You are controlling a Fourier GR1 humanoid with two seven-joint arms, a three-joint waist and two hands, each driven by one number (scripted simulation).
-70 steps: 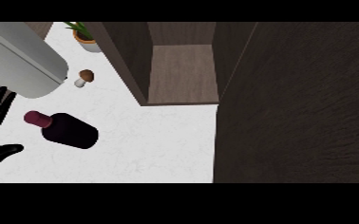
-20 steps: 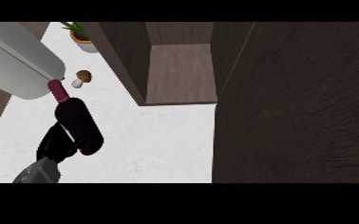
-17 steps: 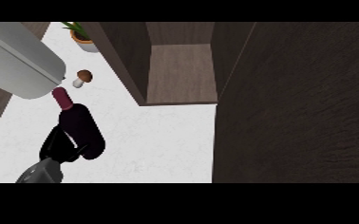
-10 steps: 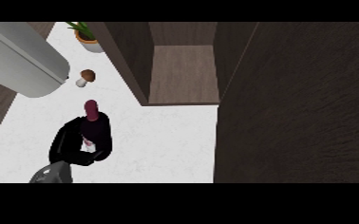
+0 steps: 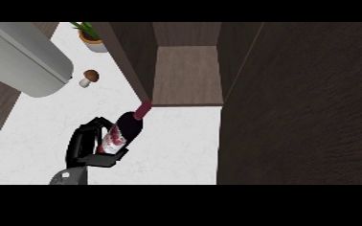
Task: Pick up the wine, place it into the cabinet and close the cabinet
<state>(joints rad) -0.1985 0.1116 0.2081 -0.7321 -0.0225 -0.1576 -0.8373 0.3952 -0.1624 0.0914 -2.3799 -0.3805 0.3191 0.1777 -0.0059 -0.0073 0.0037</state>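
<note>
The wine [image 5: 127, 127] is held by the left hand [image 5: 81, 148], fingers [image 5: 93, 124] curled round its body, its neck aimed toward the open cabinet [image 5: 187, 76] for sliding inside.

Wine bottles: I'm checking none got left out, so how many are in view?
1. The dark red glass wine bottle is held in the black left hand, its neck pointing toward the open dark wooden cabinet. Others could be hidden inside.
</note>
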